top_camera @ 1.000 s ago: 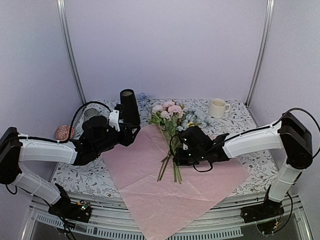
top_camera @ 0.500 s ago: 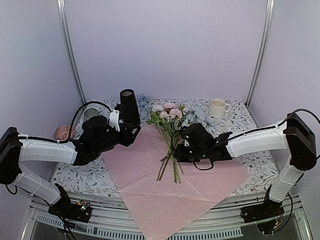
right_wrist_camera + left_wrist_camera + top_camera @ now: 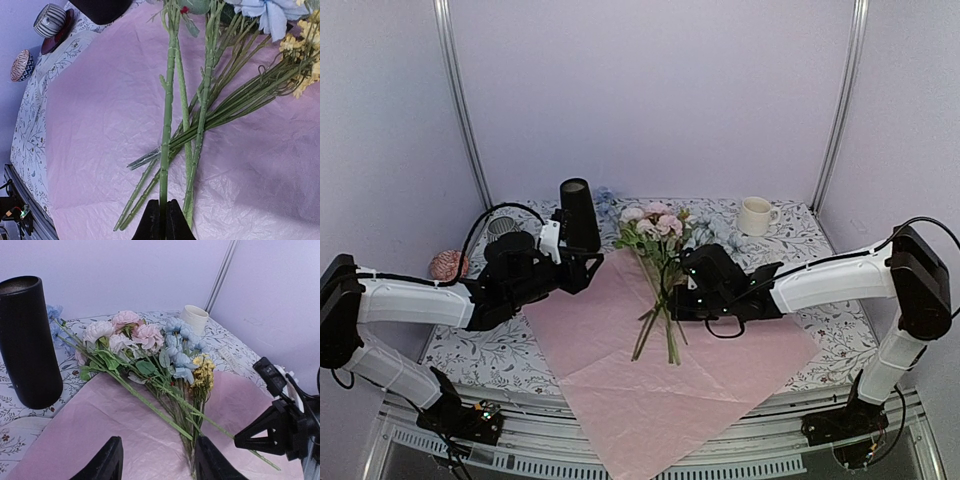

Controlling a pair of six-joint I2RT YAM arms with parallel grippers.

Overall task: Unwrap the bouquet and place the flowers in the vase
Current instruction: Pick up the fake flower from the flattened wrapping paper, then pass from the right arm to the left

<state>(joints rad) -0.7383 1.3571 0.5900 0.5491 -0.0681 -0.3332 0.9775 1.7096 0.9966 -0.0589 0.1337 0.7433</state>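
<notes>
- Green stem point(image 3: 165, 125) is clenched in my right end effector point(image 3: 160, 220); the other flowers point(image 3: 655, 225) lie loose on the opened pink paper point(image 3: 620, 350).
- Black vase point(image 3: 578, 212) stands upright on the desk point(image 3: 790, 245), just beside my left end effector point(image 3: 159, 460), which is released and empty.
- I judge a slow lift best, so tangled neighbours drop away, then tip the cut end toward the vase mouth.

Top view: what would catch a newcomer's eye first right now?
The flowers lie loose on the spread-out pink wrapping paper mid-table, with the blooms toward the back wall. The right hand is shut on the lower part of one green stem. The tall black vase stands just off the paper's back-left edge, near the open, empty left hand.
</notes>
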